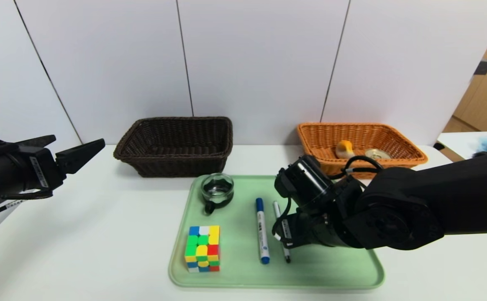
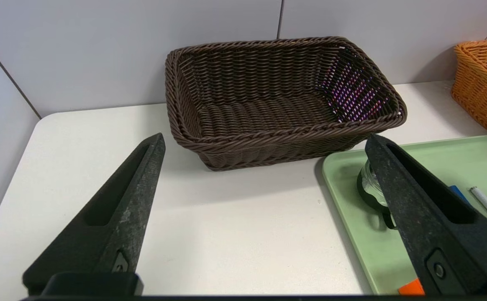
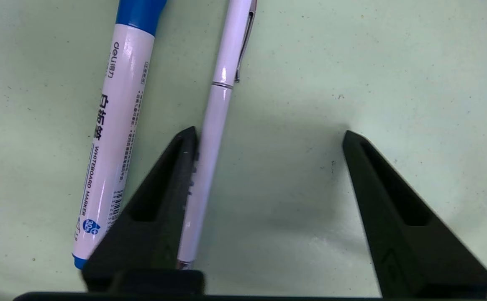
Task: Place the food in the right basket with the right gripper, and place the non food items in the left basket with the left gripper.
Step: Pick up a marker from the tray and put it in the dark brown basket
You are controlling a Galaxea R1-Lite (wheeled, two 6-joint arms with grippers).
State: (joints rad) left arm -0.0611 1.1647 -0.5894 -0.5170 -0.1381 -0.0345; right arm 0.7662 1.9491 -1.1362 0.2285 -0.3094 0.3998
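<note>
A: Where is the right gripper (image 3: 268, 133)?
B: Low over the green tray (image 1: 331, 267), its jaws spread with the thin white pen (image 3: 210, 142) against the inner side of one finger (image 3: 155, 209) and the other finger well apart from it. It grips nothing. From the head view the arm hides the fingers and the middle of the pen.

A: And the left gripper (image 2: 264, 142)?
B: Hanging over the table's left side, jaws released and wide, holding nothing. One finger (image 2: 419, 200) covers part of the glass cup (image 1: 217, 190).

A: The rest?
B: The blue-capped marker (image 1: 262, 230) lies just beside the pen, and the puzzle cube (image 1: 203, 248) sits on the tray's near left. The bun (image 1: 344, 149) and the can (image 1: 377, 154) lie in the orange basket (image 1: 323, 138), partly behind its wall. The dark basket (image 2: 277, 138) stands behind the tray with nothing visible inside.
</note>
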